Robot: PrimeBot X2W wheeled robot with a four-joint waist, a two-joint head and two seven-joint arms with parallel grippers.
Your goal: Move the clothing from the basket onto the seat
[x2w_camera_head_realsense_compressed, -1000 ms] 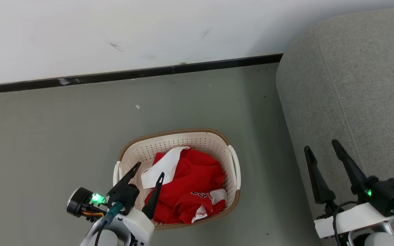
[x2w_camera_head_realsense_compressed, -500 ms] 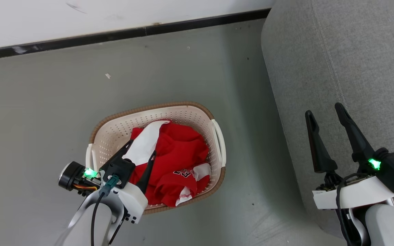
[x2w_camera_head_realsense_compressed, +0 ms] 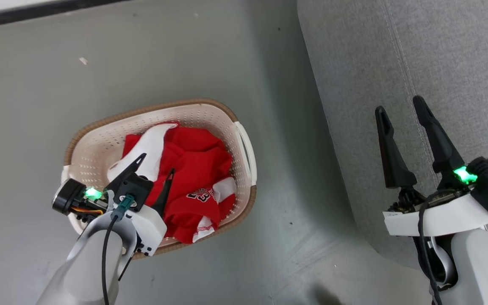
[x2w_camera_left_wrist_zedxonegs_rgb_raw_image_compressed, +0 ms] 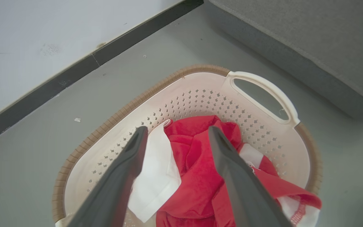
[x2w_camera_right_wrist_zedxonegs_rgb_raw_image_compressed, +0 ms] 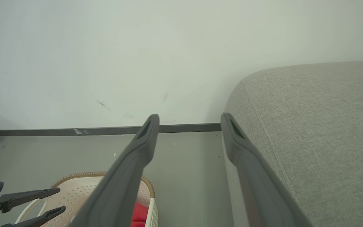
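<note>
The cream basket [x2w_camera_head_realsense_compressed: 100, 140] [x2w_camera_left_wrist_zedxonegs_rgb_raw_image_compressed: 200, 94] [x2w_camera_right_wrist_zedxonegs_rgb_raw_image_compressed: 83, 189] with a brown rim stands on the grey floor, left of the grey seat [x2w_camera_head_realsense_compressed: 417, 63] [x2w_camera_left_wrist_zedxonegs_rgb_raw_image_compressed: 310, 37] [x2w_camera_right_wrist_zedxonegs_rgb_raw_image_compressed: 320, 126]. Crumpled red clothing [x2w_camera_head_realsense_compressed: 193, 165] [x2w_camera_left_wrist_zedxonegs_rgb_raw_image_compressed: 197, 167] [x2w_camera_right_wrist_zedxonegs_rgb_raw_image_compressed: 139, 212] with white trim and a black "23" fills it. My left gripper [x2w_camera_head_realsense_compressed: 157, 165] [x2w_camera_left_wrist_zedxonegs_rgb_raw_image_compressed: 175, 130] hangs open over the basket's near left part, above the clothing, holding nothing. Over the seat's edge, my right gripper [x2w_camera_head_realsense_compressed: 398, 106] [x2w_camera_right_wrist_zedxonegs_rgb_raw_image_compressed: 189, 118] stands open and empty.
A white wall [x2w_camera_right_wrist_zedxonegs_rgb_raw_image_compressed: 137, 47] with a black baseboard [x2w_camera_head_realsense_compressed: 36, 10] [x2w_camera_left_wrist_zedxonegs_rgb_raw_image_compressed: 74, 72] runs behind the basket. Grey floor [x2w_camera_head_realsense_compressed: 278, 148] separates basket and seat. A small white scrap [x2w_camera_head_realsense_compressed: 83, 61] lies on the floor beyond the basket.
The head camera has tilted down, so the whole scene has slid up and left. My left gripper has dropped closer over the clothing in the basket. The right gripper stays open by the seat.
</note>
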